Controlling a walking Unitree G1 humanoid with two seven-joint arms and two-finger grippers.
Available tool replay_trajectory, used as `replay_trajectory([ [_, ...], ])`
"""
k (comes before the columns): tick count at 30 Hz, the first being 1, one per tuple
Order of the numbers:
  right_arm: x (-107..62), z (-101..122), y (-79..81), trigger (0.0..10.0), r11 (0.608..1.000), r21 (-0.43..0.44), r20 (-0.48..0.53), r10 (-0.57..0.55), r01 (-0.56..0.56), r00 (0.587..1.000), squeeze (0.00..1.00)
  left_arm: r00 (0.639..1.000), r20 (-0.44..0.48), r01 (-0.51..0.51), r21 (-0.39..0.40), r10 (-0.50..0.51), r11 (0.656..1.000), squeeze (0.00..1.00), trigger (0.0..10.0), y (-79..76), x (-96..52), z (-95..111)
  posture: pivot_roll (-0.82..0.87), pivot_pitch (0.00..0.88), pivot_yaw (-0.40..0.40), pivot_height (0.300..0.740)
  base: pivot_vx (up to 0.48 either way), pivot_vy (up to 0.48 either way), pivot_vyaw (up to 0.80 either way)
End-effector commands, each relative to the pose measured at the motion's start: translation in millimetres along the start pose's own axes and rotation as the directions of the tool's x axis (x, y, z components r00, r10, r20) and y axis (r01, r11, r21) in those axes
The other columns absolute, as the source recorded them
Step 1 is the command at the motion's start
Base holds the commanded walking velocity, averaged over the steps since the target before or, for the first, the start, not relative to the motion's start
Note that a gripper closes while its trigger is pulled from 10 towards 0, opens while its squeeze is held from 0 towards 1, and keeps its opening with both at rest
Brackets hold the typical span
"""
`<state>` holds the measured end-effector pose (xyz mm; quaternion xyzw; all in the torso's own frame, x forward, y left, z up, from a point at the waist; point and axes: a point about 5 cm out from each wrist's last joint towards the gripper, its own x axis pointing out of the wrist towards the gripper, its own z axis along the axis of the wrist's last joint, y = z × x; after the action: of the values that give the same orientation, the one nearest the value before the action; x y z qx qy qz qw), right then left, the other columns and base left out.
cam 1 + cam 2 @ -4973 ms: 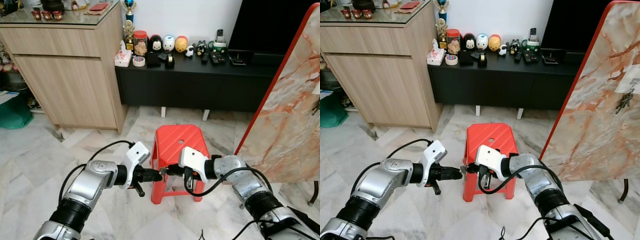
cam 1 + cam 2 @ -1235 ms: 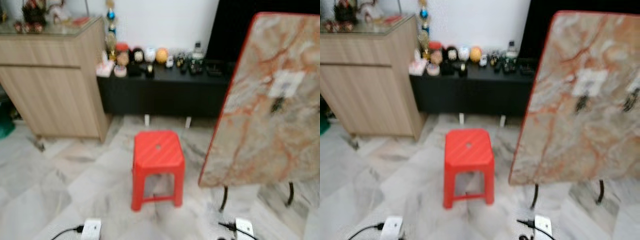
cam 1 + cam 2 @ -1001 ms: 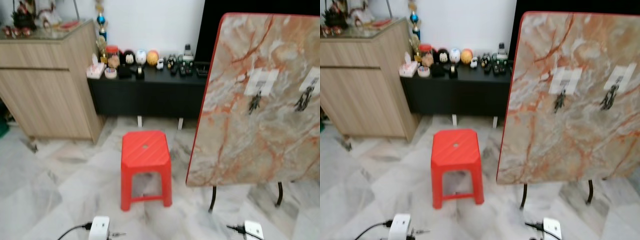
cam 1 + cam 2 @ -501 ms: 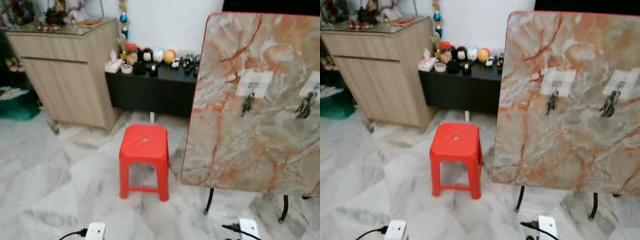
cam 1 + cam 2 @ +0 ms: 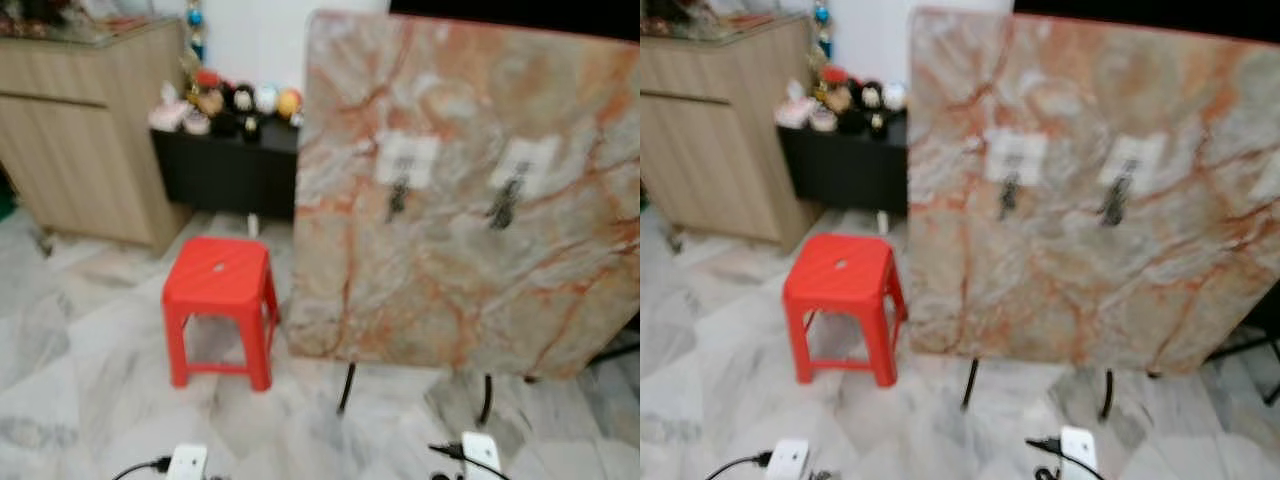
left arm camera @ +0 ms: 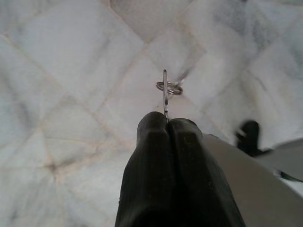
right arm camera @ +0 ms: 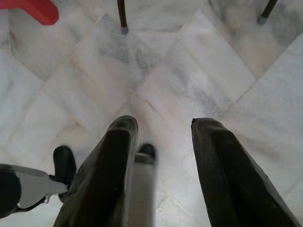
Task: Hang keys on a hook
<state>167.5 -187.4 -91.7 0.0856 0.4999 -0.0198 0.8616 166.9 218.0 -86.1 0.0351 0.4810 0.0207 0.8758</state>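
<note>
The left gripper (image 6: 168, 124) has its fingers pressed together on the keys (image 6: 166, 90), which stick out beyond the fingertips. The right gripper (image 7: 163, 125) fingers stand apart.

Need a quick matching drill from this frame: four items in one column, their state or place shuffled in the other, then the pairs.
Column 1:
1. left gripper
2. right gripper
3. red stool
4. marble board

Column 2:
A. on the floor to the left of the board
B. fingers apart, nothing between them
C. shut on a key with a ring
D. carries three white hook pads

Pairs: 1-C, 2-B, 3-A, 4-D
</note>
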Motion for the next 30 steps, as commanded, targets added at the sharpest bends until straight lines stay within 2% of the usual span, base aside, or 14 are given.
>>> replay_trajectory([
  [1, -2.4, -0.1, -11.6, 10.0, 1.000, -0.014, 0.000, -0.026, 0.026, 1.000, 0.00, 1.000, -0.004, 0.021, 0.015, -0.021, 1.000, 0.00, 10.0, -6.9, 1.2, 2.0, 0.02, 0.000, -0.049, 0.740, 0.000, -0.379, 0.00],
  [4, -3.9, -6.0, -15.5, 10.0, 0.999, -0.041, -0.018, -0.029, 0.028, 0.999, 0.00, 1.000, -0.007, 0.026, 0.020, -0.026, 0.999, 0.00, 10.0, -7.7, 1.3, 1.7, 0.02, 0.000, -0.049, 0.740, 0.000, -0.379, 0.00],
  [11, -5.4, -8.7, -20.5, 10.0, 0.999, -0.037, -0.021, -0.037, 0.036, 0.999, 0.00, 1.000, -0.008, 0.026, 0.024, -0.026, 0.999, 0.00, 10.0, -9.0, 1.4, 1.8, 0.01, 0.000, -0.048, 0.740, 0.000, -0.379, 0.00],
  [14, -5.4, -8.1, -20.8, 10.0, 0.995, -0.098, -0.034, -0.033, 0.029, 0.999, 0.00, 1.000, -0.014, 0.028, 0.026, -0.028, 0.999, 0.00, 10.0, -10.3, 1.4, 0.3, 0.01, 0.000, -0.048, 0.740, 0.000, -0.381, 0.00],
  [25, 2.3, 7.9, 6.6, 10.0, 0.995, -0.096, -0.014, -0.007, 0.006, 1.000, 0.00, 0.999, -0.025, 0.032, 0.034, -0.032, 0.999, 0.00, 10.0, -11.2, 1.1, -2.2, 0.01, 0.000, -0.043, 0.740, 0.000, -0.380, 0.00],
  [30, 3.0, 12.0, 8.6, 10.0, 0.995, -0.099, -0.007, -0.006, 0.005, 1.000, 0.00, 0.999, -0.025, 0.034, 0.039, -0.033, 0.999, 0.00, 10.0, -12.0, 1.3, -1.6, 0.01, 0.000, -0.042, 0.740, 0.000, -0.380, 0.00],
])
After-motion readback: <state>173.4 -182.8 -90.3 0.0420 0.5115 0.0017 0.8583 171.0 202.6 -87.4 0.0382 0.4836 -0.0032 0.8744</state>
